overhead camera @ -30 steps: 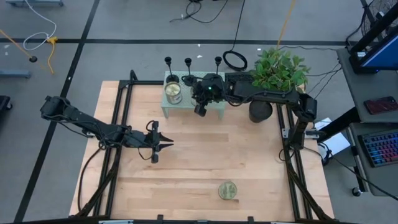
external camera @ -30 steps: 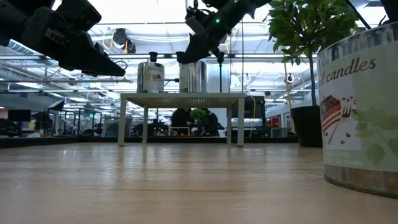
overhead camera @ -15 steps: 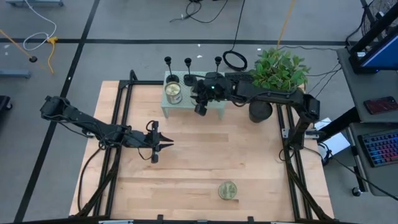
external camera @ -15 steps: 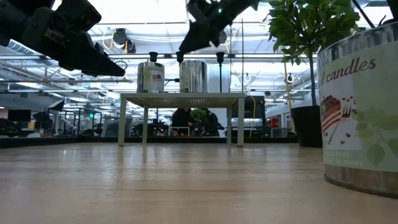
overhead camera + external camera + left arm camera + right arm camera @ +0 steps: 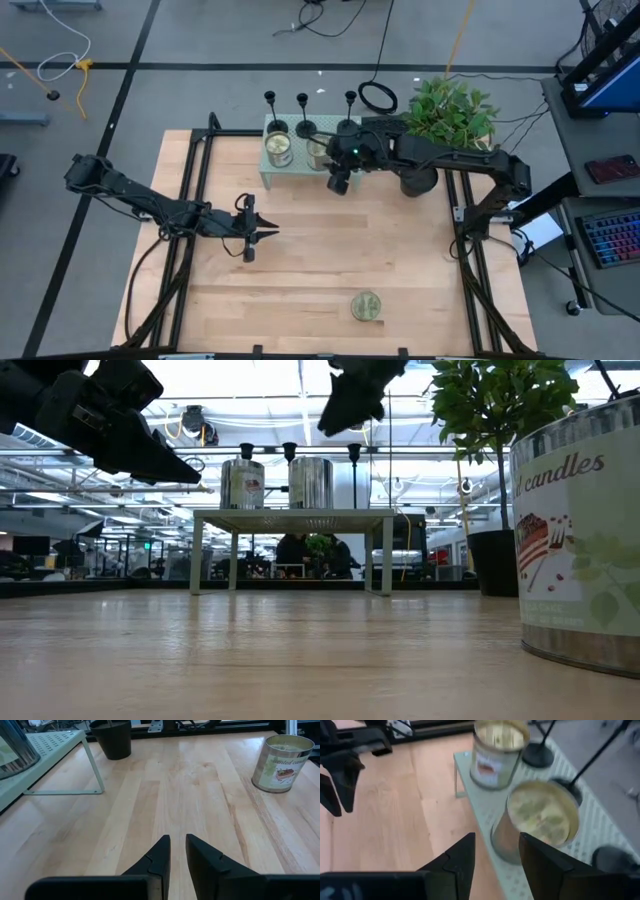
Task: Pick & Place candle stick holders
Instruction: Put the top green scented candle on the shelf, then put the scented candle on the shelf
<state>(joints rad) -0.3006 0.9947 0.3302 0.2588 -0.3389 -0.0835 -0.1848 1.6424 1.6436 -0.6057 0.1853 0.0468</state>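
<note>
- Three black candle stick holders stand in a row along the far edge of a pale-green perforated shelf (image 5: pixel 352 176) at the back of the wooden desk (image 5: pixel 320 260); the left holder (image 5: pixel 271 110) rises behind one candle jar (image 5: pixel 279 149), the middle holder (image 5: pixel 304 113) behind a second candle jar (image 5: pixel 317 152), and the right holder (image 5: pixel 348 112) just beside the right arm's wrist.
- The right gripper (image 5: pixel 338 184) hangs above the shelf's front edge, near the second jar; its fingers (image 5: pixel 461 857) stand parted in the right wrist view, with nothing between them; the two jars and the round bases of the holders lie ahead of them on the shelf.
- The left gripper (image 5: pixel 262 236) hovers over the bare desk, left of centre and well apart from the shelf; its fingers (image 5: pixel 156 860) show a narrow gap in the left wrist view and hold nothing.
- A third candle jar (image 5: pixel 366 306) sits alone near the front edge of the desk; in the low view it fills the right side, its label reading "candles".
- A black plant pot (image 5: pixel 418 179) with a leafy green plant (image 5: pixel 448 110) stands at the right end of the shelf, close under the right arm.
</note>
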